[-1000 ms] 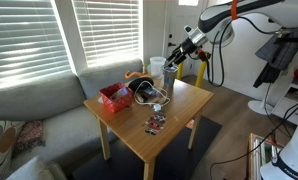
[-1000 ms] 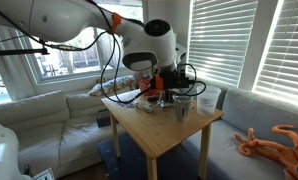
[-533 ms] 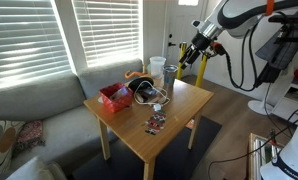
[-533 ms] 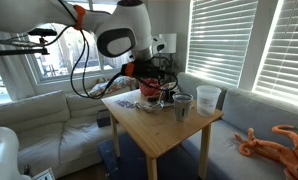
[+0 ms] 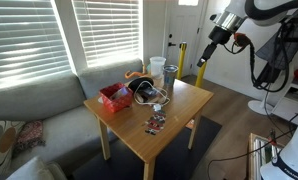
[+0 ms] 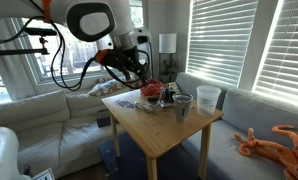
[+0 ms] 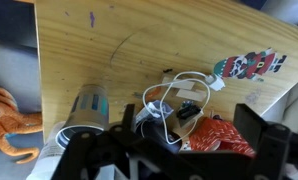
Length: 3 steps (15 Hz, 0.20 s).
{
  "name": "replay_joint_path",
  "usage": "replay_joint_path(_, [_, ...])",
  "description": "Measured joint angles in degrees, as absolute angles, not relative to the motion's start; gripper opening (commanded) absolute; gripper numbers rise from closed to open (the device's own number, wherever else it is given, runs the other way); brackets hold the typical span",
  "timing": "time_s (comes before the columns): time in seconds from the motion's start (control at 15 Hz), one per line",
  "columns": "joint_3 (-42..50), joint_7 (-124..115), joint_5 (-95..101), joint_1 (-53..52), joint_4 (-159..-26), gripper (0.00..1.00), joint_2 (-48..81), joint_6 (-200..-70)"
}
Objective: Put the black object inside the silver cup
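Note:
The silver cup [image 5: 169, 76] stands upright at the table's back edge, next to a taller white cup [image 5: 157, 66]. It also shows in the other exterior view [image 6: 183, 104] and in the wrist view [image 7: 87, 105]. The black object [image 5: 141, 90] lies mid-table beside a red container, tangled with a white cable, and shows in the wrist view [image 7: 189, 110]. My gripper [image 5: 203, 60] hangs raised in the air, above the table, not far from both cups. It shows in the other exterior view [image 6: 141, 70] too. In the wrist view its fingers [image 7: 189, 150] are wide apart and empty.
A red container [image 5: 114, 96] and a white cable [image 7: 169, 95] sit by the black object. A printed card [image 5: 154, 124] lies near the wooden table's [image 5: 184, 105] front. A grey sofa [image 5: 34, 105] is behind, and an orange octopus toy [image 6: 274, 140] lies on it.
My gripper has risen from just beside the cups and pulled up and away from them. The objects on the table have not moved.

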State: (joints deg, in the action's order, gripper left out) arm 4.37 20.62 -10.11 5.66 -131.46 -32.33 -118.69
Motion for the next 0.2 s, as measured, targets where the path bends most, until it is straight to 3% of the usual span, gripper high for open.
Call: replay_joint_path(0.2, [4.78,19.98,-9.92,5.46,-131.91,1.00,-33.16,-117.80])
